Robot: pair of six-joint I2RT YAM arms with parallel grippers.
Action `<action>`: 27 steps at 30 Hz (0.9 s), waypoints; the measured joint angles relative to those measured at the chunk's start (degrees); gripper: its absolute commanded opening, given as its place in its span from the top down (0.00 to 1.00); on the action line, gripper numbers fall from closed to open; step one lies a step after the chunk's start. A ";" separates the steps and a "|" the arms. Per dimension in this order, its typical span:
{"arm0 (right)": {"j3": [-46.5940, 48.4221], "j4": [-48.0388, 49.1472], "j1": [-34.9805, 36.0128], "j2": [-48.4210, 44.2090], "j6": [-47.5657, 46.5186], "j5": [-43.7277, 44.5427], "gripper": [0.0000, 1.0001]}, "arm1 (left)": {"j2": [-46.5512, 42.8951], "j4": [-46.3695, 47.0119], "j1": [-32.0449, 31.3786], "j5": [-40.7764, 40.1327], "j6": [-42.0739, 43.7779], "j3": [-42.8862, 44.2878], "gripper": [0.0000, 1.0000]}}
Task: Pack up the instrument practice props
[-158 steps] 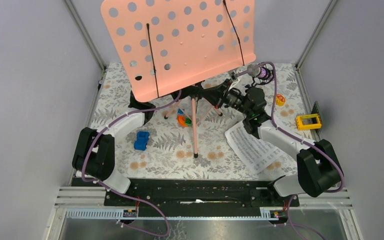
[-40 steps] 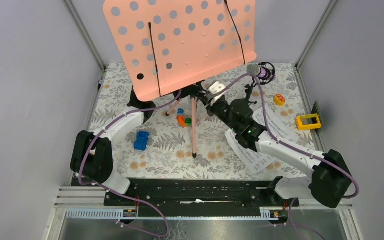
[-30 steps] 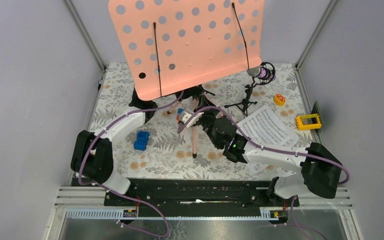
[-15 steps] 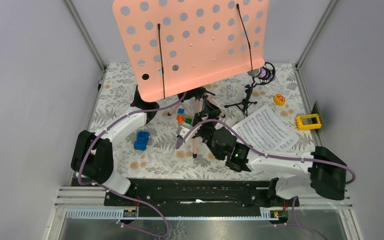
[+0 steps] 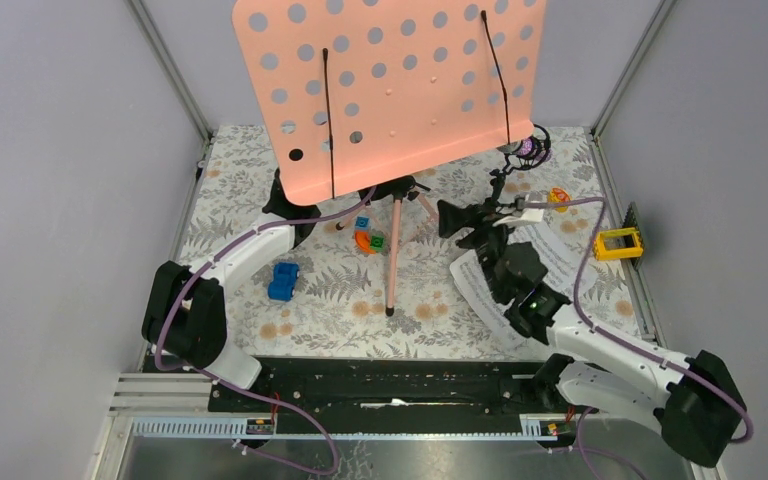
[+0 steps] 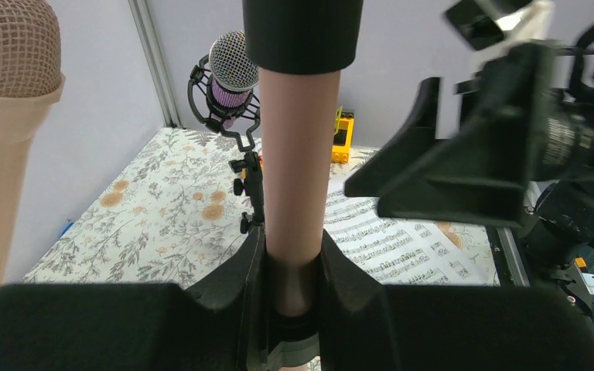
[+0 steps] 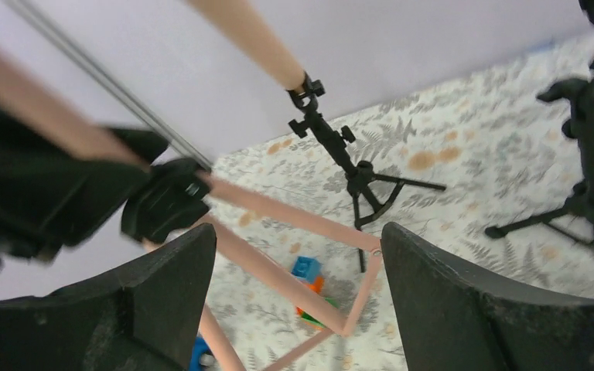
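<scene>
The salmon-pink perforated rack (image 5: 400, 90) stands tall at the back on pink tripod legs (image 5: 392, 262). My left gripper (image 6: 294, 255) is shut on its pink pole (image 6: 295, 154); in the top view the rack hides it. My right gripper (image 5: 472, 214) hangs open right of the stand, with nothing between its fingers (image 7: 162, 301), facing the tripod legs (image 7: 278, 267). White sheet-music pages (image 5: 572, 262) lie partly under the right arm. The purple microphone (image 5: 530, 150) sits on a black stand at the back right. The plain pink microphone (image 6: 8, 116) shows at the left wrist view's left edge.
A blue toy car (image 5: 283, 281) lies left of the tripod. Small blocks (image 5: 365, 238) sit under the rack. A yellow block (image 5: 616, 243) and an orange piece (image 5: 559, 198) lie near the right wall. Grey walls close three sides.
My right arm swung from the tripod's front leg back to the right, over the sheet music, jaws now open. The rack has shifted a little to the right. The left arm held still.
</scene>
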 measured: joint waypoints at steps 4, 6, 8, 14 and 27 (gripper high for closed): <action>-0.74 -2.71 -10.69 -0.09 22.21 -11.19 0.17 | -0.24 -0.57 -0.09 -0.28 0.33 0.00 1.00; -1.27 -2.34 -13.29 0.44 30.56 -16.41 0.19 | -0.28 -0.66 -0.11 -0.42 0.37 0.00 1.00; -1.33 -0.76 -15.52 2.43 39.17 -22.21 0.22 | -0.31 -0.79 -0.11 -0.48 0.42 0.00 1.00; -0.39 8.22 -17.90 13.77 59.65 -36.70 0.31 | -0.33 -0.81 -0.13 -0.52 0.42 0.00 1.00; 2.86 23.32 -18.38 23.82 73.88 -46.62 0.59 | -0.52 -1.49 -0.20 -1.22 0.52 -0.02 1.00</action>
